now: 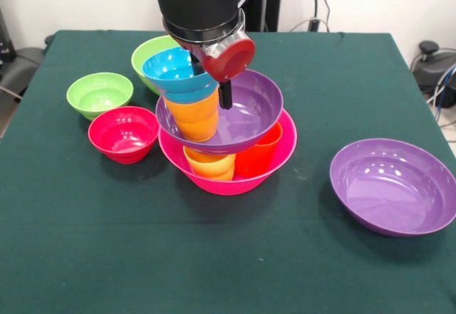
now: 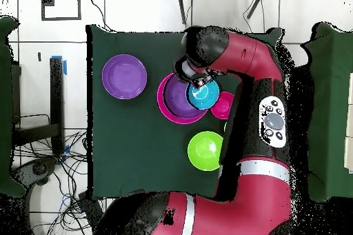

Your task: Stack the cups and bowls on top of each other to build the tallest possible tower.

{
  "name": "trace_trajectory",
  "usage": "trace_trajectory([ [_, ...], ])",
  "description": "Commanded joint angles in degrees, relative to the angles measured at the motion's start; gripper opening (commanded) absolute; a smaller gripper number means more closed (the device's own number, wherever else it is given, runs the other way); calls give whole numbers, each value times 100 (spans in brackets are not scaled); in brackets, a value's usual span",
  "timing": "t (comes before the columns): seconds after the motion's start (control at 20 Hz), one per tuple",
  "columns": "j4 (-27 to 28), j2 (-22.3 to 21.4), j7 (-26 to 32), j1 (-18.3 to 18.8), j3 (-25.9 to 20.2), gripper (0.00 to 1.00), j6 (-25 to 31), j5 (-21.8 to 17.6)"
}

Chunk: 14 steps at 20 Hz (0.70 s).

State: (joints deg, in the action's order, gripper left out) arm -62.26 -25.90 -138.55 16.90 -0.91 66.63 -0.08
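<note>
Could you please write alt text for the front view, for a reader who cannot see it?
The robot's gripper reaches down at a blue bowl topping a tower: hot-pink bowl holding cups, then a purple bowl with an orange cup. On the green table sit a red bowl, two light-green bowls and a second purple bowl.

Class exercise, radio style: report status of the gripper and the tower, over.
Gripper at blue bowl, open. Tower: pink base, cups, purple bowl, orange cup, blue bowl on top. Second purple bowl unstacked.
</note>
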Motion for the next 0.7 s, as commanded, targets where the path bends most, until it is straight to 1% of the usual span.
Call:
trace_trajectory([
  [0.05, -136, -128, 828, -203, -337, 100, 317, -451],
  [0.25, -251, -306, 728, -382, -158, 100, 244, -640],
  [0.5, -332, -397, 681, -461, -105, 100, 182, -753],
  [0.6, -293, -388, 687, -468, -109, 100, 198, -779],
  [0.7, -108, -379, 734, -477, -74, 100, 260, -879],
])
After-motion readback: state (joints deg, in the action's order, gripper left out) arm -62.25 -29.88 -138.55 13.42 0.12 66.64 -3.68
